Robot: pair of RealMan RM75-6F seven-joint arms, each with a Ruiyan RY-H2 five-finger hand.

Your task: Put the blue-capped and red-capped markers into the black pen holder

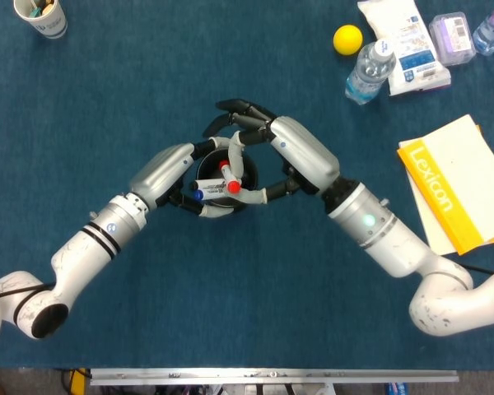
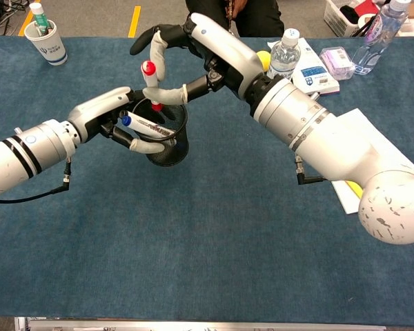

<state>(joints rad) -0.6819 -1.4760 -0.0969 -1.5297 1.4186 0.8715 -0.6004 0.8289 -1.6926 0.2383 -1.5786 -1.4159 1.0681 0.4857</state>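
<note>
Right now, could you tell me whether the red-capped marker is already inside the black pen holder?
Not yet. The right hand holds the red-capped marker over the black pen holder, its lower end about at the rim.

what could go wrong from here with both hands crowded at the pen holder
1. The right hand holds the red-capped marker over the black pen holder right beside the left hand; the fingers may collide.
2. The blue-capped marker leans on the rim inside the holder, which the left hand grips, possibly blocking the red one's way in.
3. The holder looks tilted, so a bump might tip it.
</note>
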